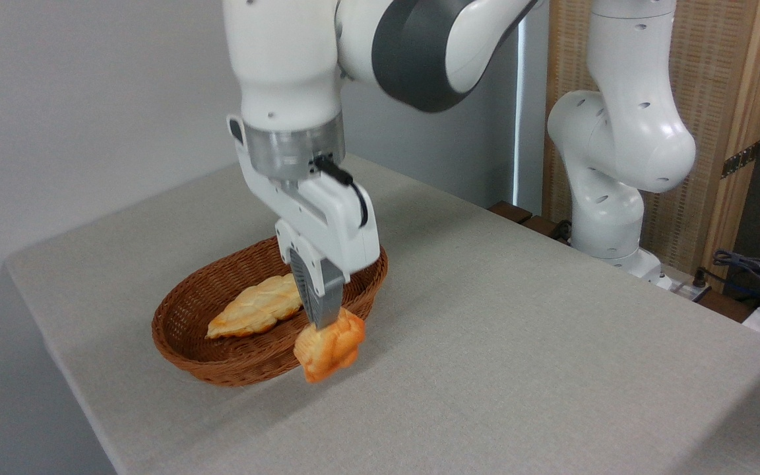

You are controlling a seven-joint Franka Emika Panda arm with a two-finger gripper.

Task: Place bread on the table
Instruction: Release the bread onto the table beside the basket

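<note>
Wicker, brown and oval, the basket (182, 336) sits on the left part of the table (518, 343), whose grey-beige cloth covers the whole top. Inside it lies a long, flat, pointed pastry (254, 307), its length running from lower left to upper right. Just right of that, the gripper (322, 322) hangs straight down from the white arm (287, 72), its grey ribbed finger (314, 290) clamped on the top of the bread (330, 346); the second finger is hidden behind the first. The bread is a lumpy golden-orange bun with lobed edges, held in the air in front of the basket's near right rim, partly overlapping it in this view. Whether its lowest tip touches the cloth cannot be told. Its longer axis is tilted, running from upper right down to lower left, with a narrower orange tip pointing down and left and its broad face turned toward the camera. No writing or brand mark can be read anywhere. At far right stands the arm's white base (607, 198), with cables (749, 270) beyond the table's edge.
</note>
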